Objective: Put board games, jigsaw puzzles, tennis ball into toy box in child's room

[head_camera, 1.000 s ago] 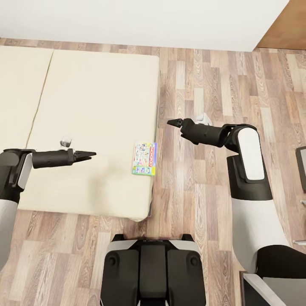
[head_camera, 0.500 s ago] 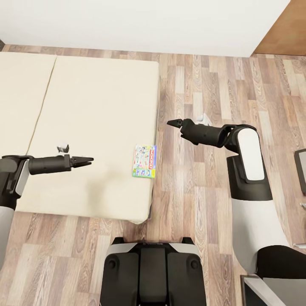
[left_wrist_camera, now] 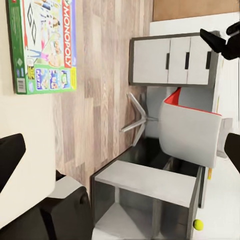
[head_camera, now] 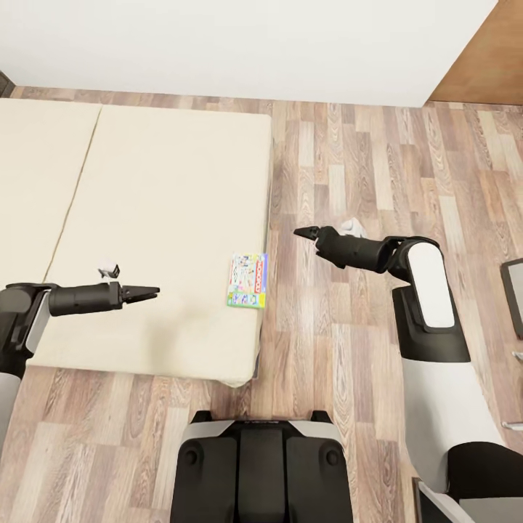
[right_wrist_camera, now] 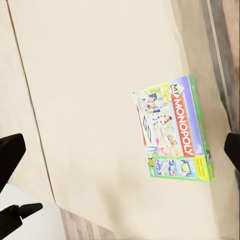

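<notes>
One board game (head_camera: 247,280), a white-green box with a red Monopoly logo, lies flat on the bed (head_camera: 152,196) close to its right edge. My left gripper (head_camera: 149,293) hovers over the mattress to the left of the box. My right gripper (head_camera: 303,233) hangs over the floor just right of the bed edge. In both wrist views the fingers (left_wrist_camera: 10,160) (right_wrist_camera: 10,155) stand wide apart with nothing between them. The left wrist view shows the box (left_wrist_camera: 45,45), the table (left_wrist_camera: 175,60) with white drawers, and the small tennis ball (left_wrist_camera: 198,224). The right wrist view looks down on the box (right_wrist_camera: 175,137).
Wood floor runs right of the bed. A white wall (head_camera: 240,43) stands behind, with a brown door (head_camera: 487,58) at the far right. A white and red chair (left_wrist_camera: 190,130) stands by the table. A grey edge (head_camera: 514,287) shows at the right border.
The whole head view has shifted slightly. Both grippers have drawn back a little towards my body. The board game lies where it was.
</notes>
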Controlling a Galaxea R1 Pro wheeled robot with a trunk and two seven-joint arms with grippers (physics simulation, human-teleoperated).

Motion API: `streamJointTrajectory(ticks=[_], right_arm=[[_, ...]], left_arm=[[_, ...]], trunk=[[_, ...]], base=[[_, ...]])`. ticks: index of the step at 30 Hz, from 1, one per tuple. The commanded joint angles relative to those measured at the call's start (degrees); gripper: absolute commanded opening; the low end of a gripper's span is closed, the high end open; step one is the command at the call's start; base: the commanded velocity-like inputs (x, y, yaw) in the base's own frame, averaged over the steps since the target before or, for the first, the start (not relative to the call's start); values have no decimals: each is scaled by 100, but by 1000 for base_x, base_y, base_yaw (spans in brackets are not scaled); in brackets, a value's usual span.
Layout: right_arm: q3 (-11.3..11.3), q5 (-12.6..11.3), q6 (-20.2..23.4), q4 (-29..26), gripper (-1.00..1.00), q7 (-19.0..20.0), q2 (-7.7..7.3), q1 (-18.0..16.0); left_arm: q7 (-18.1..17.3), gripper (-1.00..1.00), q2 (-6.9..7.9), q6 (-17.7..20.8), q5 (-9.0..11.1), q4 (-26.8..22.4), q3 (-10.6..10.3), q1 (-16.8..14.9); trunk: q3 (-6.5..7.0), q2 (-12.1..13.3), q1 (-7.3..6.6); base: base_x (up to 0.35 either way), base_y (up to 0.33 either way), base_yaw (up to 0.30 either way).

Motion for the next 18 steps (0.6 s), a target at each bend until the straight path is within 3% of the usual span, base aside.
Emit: streamJointTrajectory(ticks=[1,12,18], right_arm=[[-24,-64,11,-5,100,-33,-29,42],[-152,-48,11,-74,100,785,-424,496],[-438,-51,11,-134,100,1070,-647,732]], left_arm=[[-47,100,4,60,9,-33,-2,21],[-636,100,69,41,-33,-202,-2,296],[-703,100,117,-20,-32,-210,3,405]], trunk=[[4,-9,4],[108,-9,4],[165,-9,4]], base=[[0,0,0],[0,0,0],[0,0,0]])
